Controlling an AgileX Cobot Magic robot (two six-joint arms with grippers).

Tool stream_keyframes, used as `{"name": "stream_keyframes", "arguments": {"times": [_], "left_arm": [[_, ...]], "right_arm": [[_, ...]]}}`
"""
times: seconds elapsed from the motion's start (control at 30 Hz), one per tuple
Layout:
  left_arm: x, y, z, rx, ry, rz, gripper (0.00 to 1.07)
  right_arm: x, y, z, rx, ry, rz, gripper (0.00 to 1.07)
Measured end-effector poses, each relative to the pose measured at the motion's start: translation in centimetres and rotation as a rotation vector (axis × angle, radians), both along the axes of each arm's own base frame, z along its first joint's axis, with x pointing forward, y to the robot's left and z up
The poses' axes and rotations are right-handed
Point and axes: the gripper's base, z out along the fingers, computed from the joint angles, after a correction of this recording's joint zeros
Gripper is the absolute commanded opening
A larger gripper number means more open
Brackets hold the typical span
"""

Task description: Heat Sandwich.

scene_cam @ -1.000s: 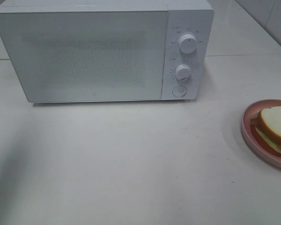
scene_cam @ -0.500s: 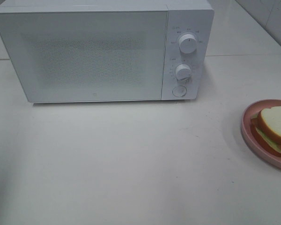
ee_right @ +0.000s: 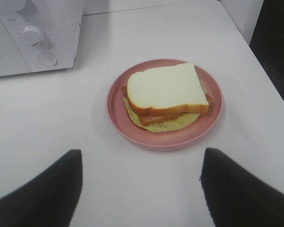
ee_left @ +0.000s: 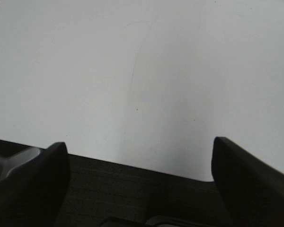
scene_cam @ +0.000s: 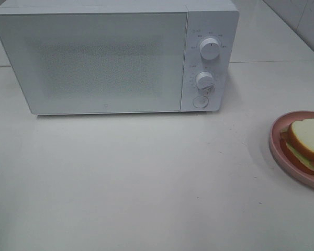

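Observation:
The sandwich [scene_cam: 307, 141] [ee_right: 166, 93], white bread with an orange-brown crust and pale filling, lies on a round pink plate [scene_cam: 276, 151] [ee_right: 118, 113] at the right edge of the table. In the right wrist view my right gripper [ee_right: 141, 182] stands open a short way back from the plate, nothing between its fingers. My left gripper [ee_left: 138, 161] is open too, over bare white tabletop near the table's edge. Neither gripper shows in the exterior high view.
A white microwave [scene_cam: 115, 57] [ee_right: 19, 47] stands at the back of the table with its door shut, two round knobs [scene_cam: 210, 48] and a round button [scene_cam: 200, 101] on its right panel. White tabletop [scene_cam: 146, 183] stretches in front of it.
A faint shadow at the lower left of the table has faded. Nothing else has moved.

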Motion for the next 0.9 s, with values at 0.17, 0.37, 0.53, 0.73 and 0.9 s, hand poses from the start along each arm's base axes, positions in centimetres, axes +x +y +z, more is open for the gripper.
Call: {"name": "stream_keyframes", "arguments": {"times": [0.17,0.37,0.53,0.73,0.9], "left_arm": [[-3.1,-0.6,-0.7,0.018,-0.133,0.01,0.76],[-6.4,-1.1,-1.6,0.044,-0.311,0.048,0.76],[-6.6,-1.0,-2.2,0.071,-0.306,0.051,0.76],[-6.0,-1.2,-2.2,0.049,-0.357,0.03,0.76],[-5.0,-1.6,-2.4,0.016,-0.431,-0.015,0.76]], "right_arm": [[0.0,0.0,0.0,0.0,0.0,0.0,0.69],[0.0,0.0,0.0,0.0,0.0,0.0,0.69],[0.0,0.0,0.0,0.0,0.0,0.0,0.69],[0.0,0.0,0.0,0.0,0.0,0.0,0.69],[0.0,0.0,0.0,0.0,0.0,0.0,0.69]]}}
